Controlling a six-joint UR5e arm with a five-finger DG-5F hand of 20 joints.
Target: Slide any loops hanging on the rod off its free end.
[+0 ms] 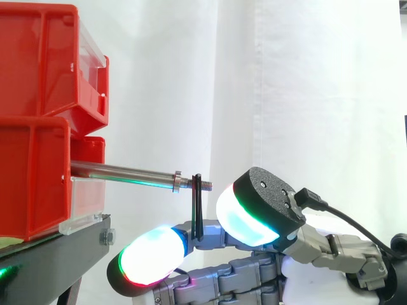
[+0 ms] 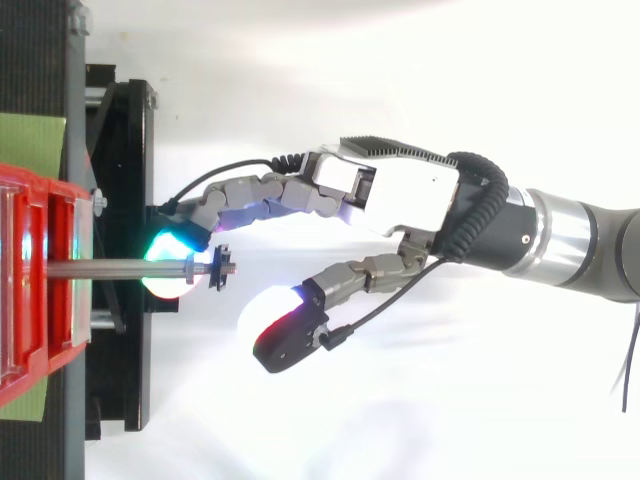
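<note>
- Behind the hand we see a plain white curtain across the whole side view.
- The grey robot arm comes in from the right edge of the top view. The side view shows little of it beyond the wrist.
- Stacked red plastic bins with clear front panels stand beyond the fingertips, on a black metal stand. From above we also see a green mat beside the stand.
- The hand lies open, its fingers loosely extended and spread, with nothing gripped. From above, the long fingers reach toward the bins and one glowing pad sits under the rod. Another pad hangs back, well apart from the rod. From the side, the hand sits below rod level with its pads turned toward each other.
- A thin silver metal rod juts level out of the bins, above the fingers, and its threaded free end points toward the palm side.
- A slim black loop hangs on that threaded end, just short of the tip. In the side view it drops down to the grey finger links, and we cannot tell whether it touches them. From above the loop shows as a short black bar across the rod.
- A small metal collar rings the rod just beside the loop, on the bin side.
</note>
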